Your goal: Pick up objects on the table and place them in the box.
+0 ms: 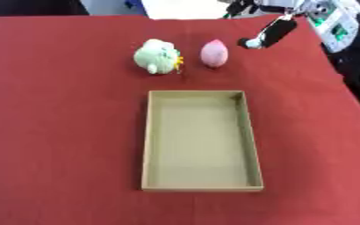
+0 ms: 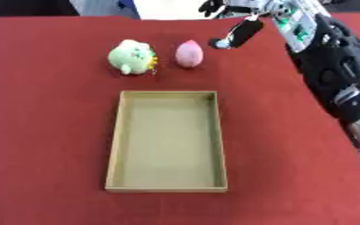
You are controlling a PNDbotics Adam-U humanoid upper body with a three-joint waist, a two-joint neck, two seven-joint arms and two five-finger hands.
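A plain, deep red cloth (image 1: 60, 132) covers the table, and on it sits a shallow rectangular cardboard box (image 1: 201, 140) of dull tan, its inner floor a slightly greener khaki than its rim. Beyond the box's far edge lie a pale green round plush toy (image 1: 158, 56) with a small patch of yellow at its side and, to its right, a pink egg-shaped soft object (image 1: 214, 53). The black right hand (image 1: 269, 34), with a white tip, shows to the right of the pink object, its arm black and silver with a spot of green.
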